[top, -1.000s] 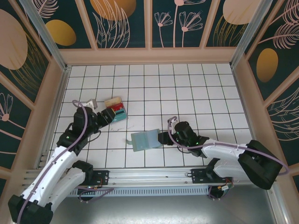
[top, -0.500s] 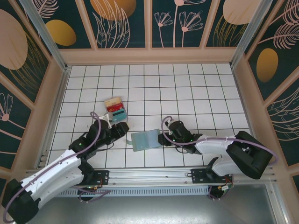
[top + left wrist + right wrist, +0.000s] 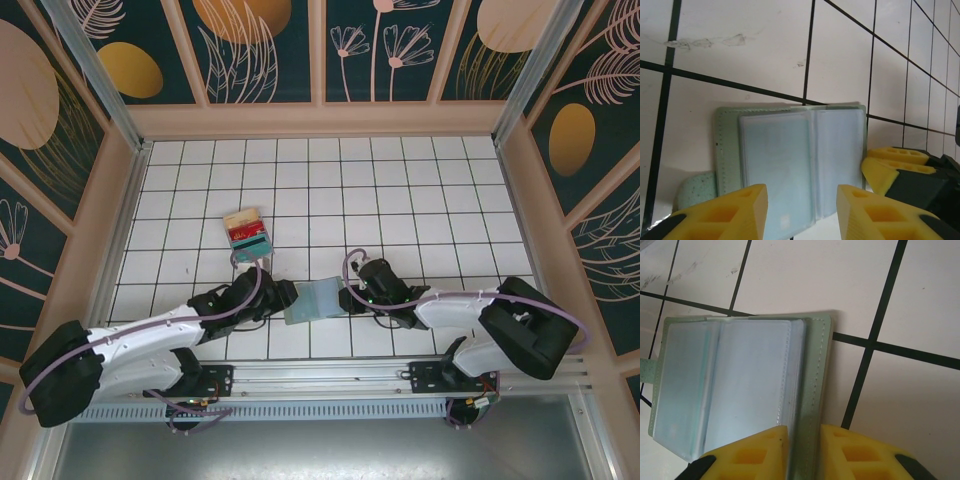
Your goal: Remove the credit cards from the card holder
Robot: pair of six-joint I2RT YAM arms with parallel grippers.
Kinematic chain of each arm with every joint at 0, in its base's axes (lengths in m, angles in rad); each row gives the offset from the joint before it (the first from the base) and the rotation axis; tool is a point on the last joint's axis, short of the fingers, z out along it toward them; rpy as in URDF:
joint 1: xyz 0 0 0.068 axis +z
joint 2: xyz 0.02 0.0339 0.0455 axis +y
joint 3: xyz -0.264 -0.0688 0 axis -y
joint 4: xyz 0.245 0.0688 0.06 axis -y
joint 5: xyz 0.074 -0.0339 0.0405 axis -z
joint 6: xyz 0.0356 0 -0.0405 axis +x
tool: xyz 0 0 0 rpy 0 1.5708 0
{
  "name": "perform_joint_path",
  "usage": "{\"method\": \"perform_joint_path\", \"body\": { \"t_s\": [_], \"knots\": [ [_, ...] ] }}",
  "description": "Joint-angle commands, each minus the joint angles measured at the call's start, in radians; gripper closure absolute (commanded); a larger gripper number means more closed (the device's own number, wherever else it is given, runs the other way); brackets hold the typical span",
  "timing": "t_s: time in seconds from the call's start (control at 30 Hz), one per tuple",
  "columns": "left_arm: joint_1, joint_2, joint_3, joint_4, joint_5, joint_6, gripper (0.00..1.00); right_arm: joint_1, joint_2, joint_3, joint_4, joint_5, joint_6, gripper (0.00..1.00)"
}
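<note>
The grey-green card holder [image 3: 315, 298] lies open and flat on the tiled table, its clear sleeves [image 3: 790, 160] facing up. My right gripper [image 3: 802, 450] is closing on the card holder's stitched right edge [image 3: 812, 390], with one yellow finger on each side. At the card holder's left side my left gripper [image 3: 802, 212] stands open, its fingers [image 3: 742, 212] straddling the near edge of the sleeves without touching them. Credit cards in tan, red and teal lie in a small stack [image 3: 246, 231] at the back left. Whether the sleeves hold a card I cannot tell.
The right gripper's yellow fingers [image 3: 892, 167] show at the right of the left wrist view, close to the left gripper. A green tab [image 3: 696, 187] sticks out from the holder's left side. Wooden walls [image 3: 320, 120] enclose the white tiled floor [image 3: 420, 200].
The left arm swung from the card stack down and right to the holder's left edge. Its jaws narrowed a little. The right gripper came down a little and began closing on the holder's right edge.
</note>
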Motion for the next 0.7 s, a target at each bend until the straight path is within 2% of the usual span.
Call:
{"method": "perform_joint_path", "body": {
  "t_s": [0.0,0.27,0.67],
  "knots": [
    [-0.009,0.027,-0.019,0.052,-0.018,-0.037,0.58,0.012,0.020,0.026,0.008,-0.023,-0.003,0.76],
    [-0.012,0.120,-0.017,0.089,0.017,-0.040,0.58,0.014,0.033,0.034,0.005,-0.030,-0.005,0.79],
    [-0.017,0.138,-0.018,0.064,0.016,-0.041,0.59,0.015,0.021,0.034,0.001,-0.027,-0.006,0.79]
  ]
}}
